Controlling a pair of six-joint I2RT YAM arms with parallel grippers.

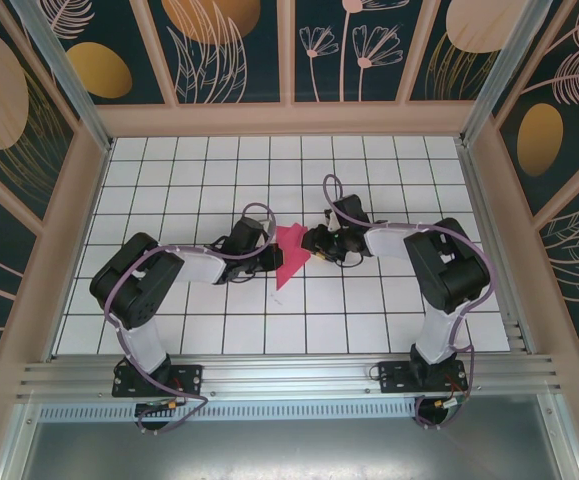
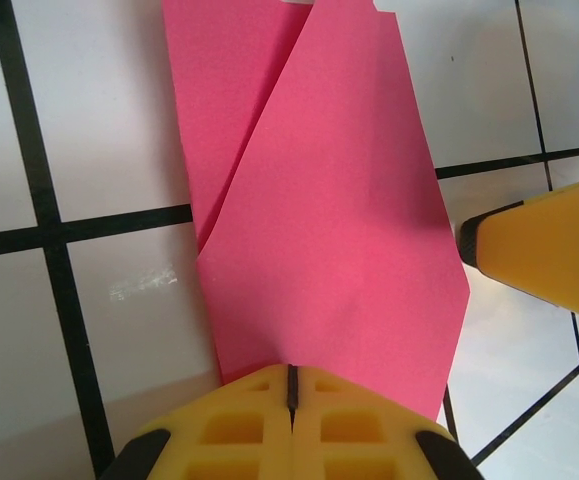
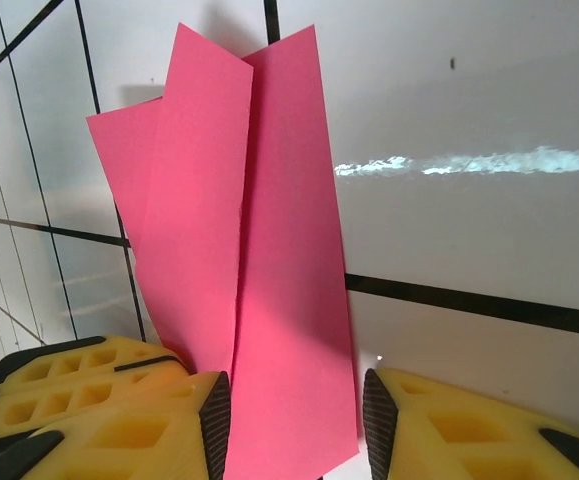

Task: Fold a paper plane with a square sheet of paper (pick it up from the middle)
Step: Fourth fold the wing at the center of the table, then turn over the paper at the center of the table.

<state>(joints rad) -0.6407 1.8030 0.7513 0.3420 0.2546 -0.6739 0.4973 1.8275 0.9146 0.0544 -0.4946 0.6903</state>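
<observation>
The square sheet of paper (image 1: 289,252) is magenta-pink and folded into a narrow pointed shape, its point toward the near edge, and lies on the tiles between my two grippers. My left gripper (image 1: 268,260) is at its left side. In the left wrist view the left gripper (image 2: 291,385) is shut, its tips over the near edge of the paper (image 2: 339,220), with nothing visible in the slit. My right gripper (image 1: 314,249) meets the paper from the right. In the right wrist view the right gripper (image 3: 297,425) is open and straddles a long strip of the paper (image 3: 269,300) without pinching it.
The white tiled table (image 1: 389,320) has black grid lines. Patterned wall panels (image 1: 59,260) close it in on three sides, and an aluminium rail (image 1: 289,375) runs along the near edge. One yellow right finger (image 2: 549,250) juts in beside the paper.
</observation>
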